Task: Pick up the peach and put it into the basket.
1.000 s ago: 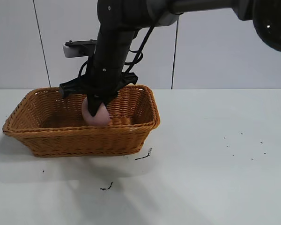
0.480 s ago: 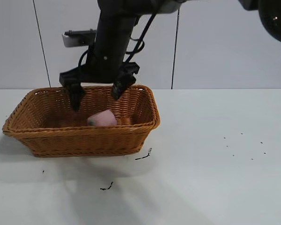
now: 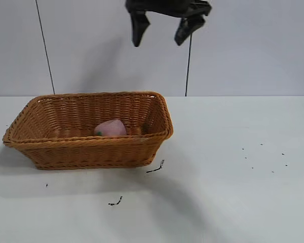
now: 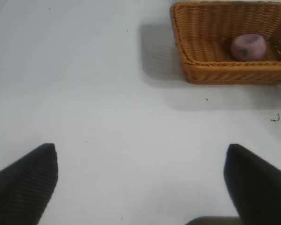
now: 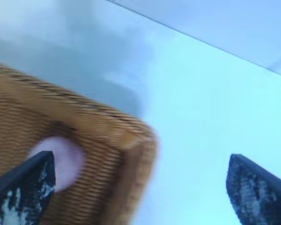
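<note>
Exterior view, peach (image 3: pixel 110 128) in basket (image 3: pixel 86 152), right fingers (image 3: pixel 140 28) spread wide, empty, high above

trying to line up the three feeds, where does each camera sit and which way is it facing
Exterior view: off the rig, level, facing the table; the basket holds the peach; the right hand, open, is at the top edge.
Left wrist view: on the left arm, looking across the table; left hand open.
Right wrist view: on the right arm, looking down at the basket corner.
All three share basket and peach.
</note>
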Action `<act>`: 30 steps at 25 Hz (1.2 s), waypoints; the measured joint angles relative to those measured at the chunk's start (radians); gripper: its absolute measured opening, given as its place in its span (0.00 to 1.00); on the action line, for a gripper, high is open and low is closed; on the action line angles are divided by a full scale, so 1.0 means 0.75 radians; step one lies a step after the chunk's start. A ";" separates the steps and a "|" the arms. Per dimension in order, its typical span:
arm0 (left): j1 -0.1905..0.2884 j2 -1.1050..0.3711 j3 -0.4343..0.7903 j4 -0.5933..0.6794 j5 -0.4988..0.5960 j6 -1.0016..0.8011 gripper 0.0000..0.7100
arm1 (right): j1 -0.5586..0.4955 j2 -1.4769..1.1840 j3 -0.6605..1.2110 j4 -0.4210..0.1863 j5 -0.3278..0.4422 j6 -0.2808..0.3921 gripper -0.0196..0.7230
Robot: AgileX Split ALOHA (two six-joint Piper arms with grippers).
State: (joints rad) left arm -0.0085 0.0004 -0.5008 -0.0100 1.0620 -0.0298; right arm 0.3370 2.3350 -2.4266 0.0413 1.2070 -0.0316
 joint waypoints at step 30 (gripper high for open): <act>0.000 0.000 0.000 0.000 0.000 0.000 0.98 | -0.430 -0.949 1.086 0.024 0.004 -0.015 0.96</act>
State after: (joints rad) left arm -0.0085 0.0004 -0.5008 -0.0100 1.0620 -0.0298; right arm 0.0149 1.6229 -1.6119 0.0593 1.2097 -0.0425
